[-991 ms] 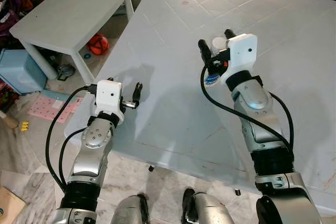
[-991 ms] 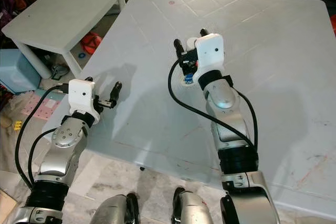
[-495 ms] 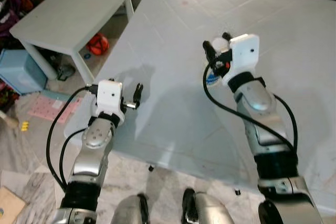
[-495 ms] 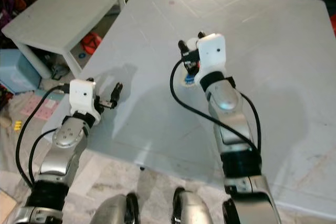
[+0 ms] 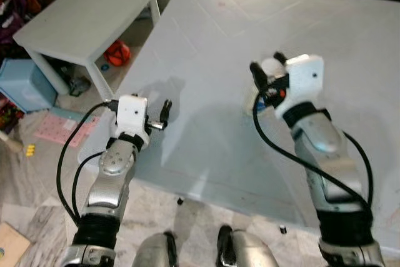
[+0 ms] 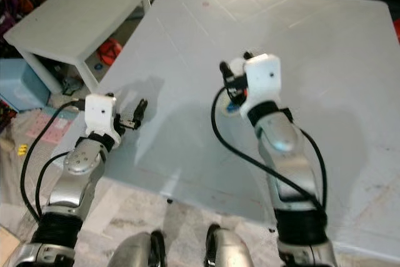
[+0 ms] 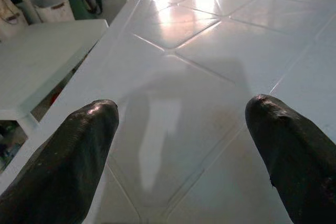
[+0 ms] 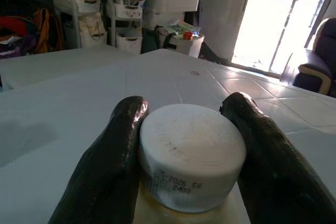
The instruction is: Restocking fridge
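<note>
White tiled tabletop [image 5: 206, 123] spreads before me, with a small white plastic side table [image 5: 81, 17] off its left corner and household clutter on the floor beyond. My right gripper [image 8: 186, 156] is clamped on a white-capped jar with a blue label [image 8: 191, 153], one black finger [image 8: 113, 156] pressed to each side of the cap. Against a second ago, the jar has drifted rightward with my arm, so I judge the pick complete and the carry toward the fridge begun. No fridge can be seen from this position. My left gripper [image 7: 189, 145] hovers over the table's near edge, fingers spread apart and holding nothing.
</note>
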